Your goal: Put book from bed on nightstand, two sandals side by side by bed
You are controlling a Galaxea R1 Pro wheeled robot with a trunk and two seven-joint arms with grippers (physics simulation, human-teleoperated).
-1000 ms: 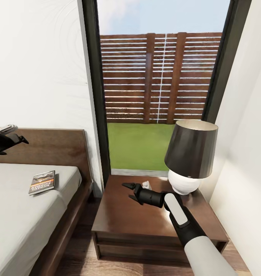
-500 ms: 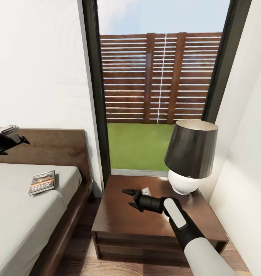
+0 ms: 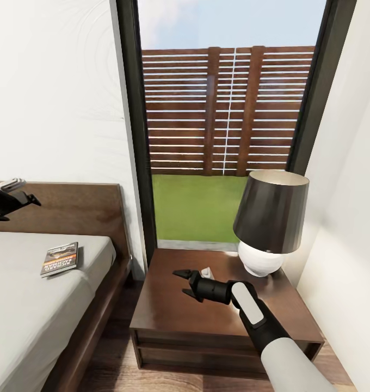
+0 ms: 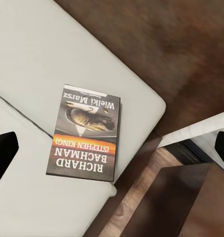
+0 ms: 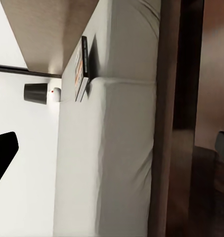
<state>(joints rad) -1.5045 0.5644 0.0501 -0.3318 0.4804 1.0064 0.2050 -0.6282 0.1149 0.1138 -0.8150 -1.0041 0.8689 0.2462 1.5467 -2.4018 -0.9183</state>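
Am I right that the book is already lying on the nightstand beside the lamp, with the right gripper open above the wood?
Not quite: the book lies on the bed, near the headboard, as the head view shows. The rest holds: the right gripper is open above the nightstand, where the lamp stands.

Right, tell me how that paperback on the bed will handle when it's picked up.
The book looks thin and small, so probably light. It lies flat on the soft mattress, so fingers may need to press in to get under an edge. As a paperback, it would likely flex or fan open if pinched at one corner; its glossy-looking cover might slip.
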